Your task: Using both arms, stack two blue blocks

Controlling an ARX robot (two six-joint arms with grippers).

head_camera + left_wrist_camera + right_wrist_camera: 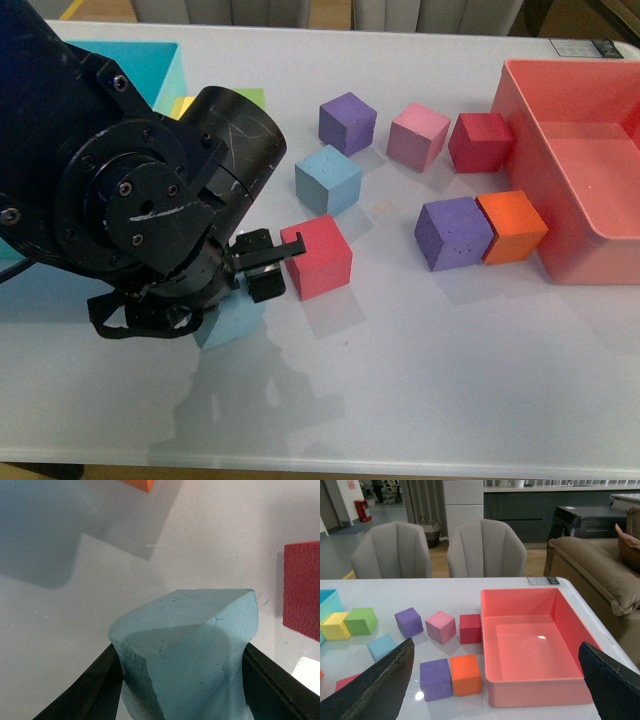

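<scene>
Two blue blocks: we see the free block [328,180] on the surface [420,360], upper centre of the front view.
Left jaws: clamped on the held block [190,645], lower left there.
Right jaws: spread wide apart.

Bright, even overhead light; soft shadows, small glare spots, sharp focus.

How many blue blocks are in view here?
2. One blue block lies free beyond the red cube; the second blue block is held in the jaws of the left gripper. The arm could hide more.
</scene>
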